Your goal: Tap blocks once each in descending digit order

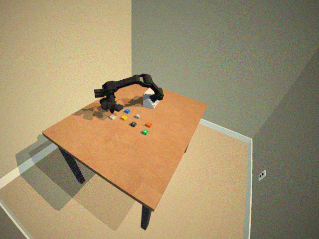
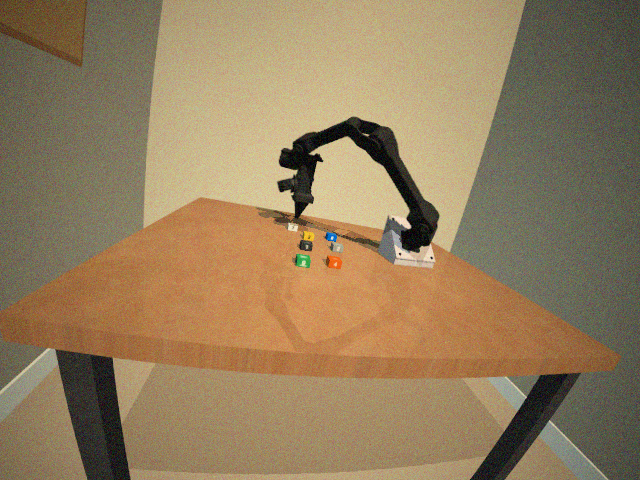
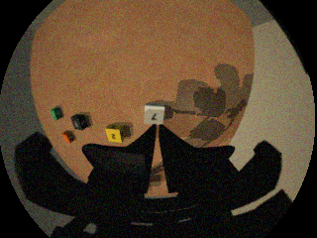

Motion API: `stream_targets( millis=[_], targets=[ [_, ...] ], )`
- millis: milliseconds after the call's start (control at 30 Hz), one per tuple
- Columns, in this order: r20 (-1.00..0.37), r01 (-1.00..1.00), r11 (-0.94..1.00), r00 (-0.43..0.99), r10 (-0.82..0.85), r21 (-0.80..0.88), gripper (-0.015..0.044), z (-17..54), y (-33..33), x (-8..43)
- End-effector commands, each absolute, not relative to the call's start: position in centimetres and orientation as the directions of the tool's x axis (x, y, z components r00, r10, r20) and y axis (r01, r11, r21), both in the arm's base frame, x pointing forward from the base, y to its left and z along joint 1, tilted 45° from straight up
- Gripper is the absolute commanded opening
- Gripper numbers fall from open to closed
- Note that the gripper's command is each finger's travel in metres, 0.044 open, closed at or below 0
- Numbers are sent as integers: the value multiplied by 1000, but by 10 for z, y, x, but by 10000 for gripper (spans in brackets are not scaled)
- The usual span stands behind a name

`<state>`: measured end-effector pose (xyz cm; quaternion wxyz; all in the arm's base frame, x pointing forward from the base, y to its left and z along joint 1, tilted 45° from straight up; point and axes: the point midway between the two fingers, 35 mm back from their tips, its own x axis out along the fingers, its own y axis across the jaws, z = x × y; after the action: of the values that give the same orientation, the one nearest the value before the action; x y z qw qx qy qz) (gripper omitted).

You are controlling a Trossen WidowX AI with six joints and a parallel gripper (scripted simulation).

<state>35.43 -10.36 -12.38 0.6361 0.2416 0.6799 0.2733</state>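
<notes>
Centred just below the claw (image 1: pixel 112 111) (image 2: pixel 297 215) (image 3: pixel 158 128), near its tips and marked with a 7: the white block (image 1: pixel 112 117) (image 2: pixel 292 227) (image 3: pixel 155 115), resting flat on the bench (image 1: pixel 115 154) (image 2: pixel 206 310) (image 3: pixel 124 50). Narrow at the fingertips, closed on nothing, pointing down with a small gap visible over the white top in the exterior view.

Next out from the claw, to its left in the wrist view, marked with a 2: the yellow block (image 1: pixel 124 117) (image 2: pixel 308 236) (image 3: pixel 114 135). Also fairly near the claw, but on the side toward the arm's base: the blue block (image 1: pixel 127 111) (image 2: pixel 331 237), too small to read surely.

Farther from the claw, beyond yellow and blue: the black block (image 1: pixel 133 124) (image 2: pixel 306 245) (image 3: pixel 80 121) and the grey block (image 1: pixel 137 116) (image 2: pixel 337 247), apart from each other. Farthest from the claw among the blocks: the green block (image 1: pixel 145 132) (image 2: pixel 302 260) (image 3: pixel 56 113), digit unclear, and the orange block (image 1: pixel 148 125) (image 2: pixel 334 262) (image 3: pixel 67 137), showing a 4.

Well apart from the claw, past the blue block: the white base mount (image 1: pixel 148 104) (image 2: pixel 400 260). Arching high between mount and claw: the black arm (image 1: pixel 126 81) (image 2: pixel 390 149). Cast over the wood to the right of the claw in the wrist view: dark shadows (image 3: pixel 210 99).
</notes>
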Motion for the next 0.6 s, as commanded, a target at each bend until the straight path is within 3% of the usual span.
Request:
stream_targets(
  millis=[0, 567],
  targets=[
    [-726, -10, 728, -82, 682, 685, 20, -129, -96, 351],
    [-726, -11, 727, -82, 683, 686, 20, -142, -83, 349]
  ],
)
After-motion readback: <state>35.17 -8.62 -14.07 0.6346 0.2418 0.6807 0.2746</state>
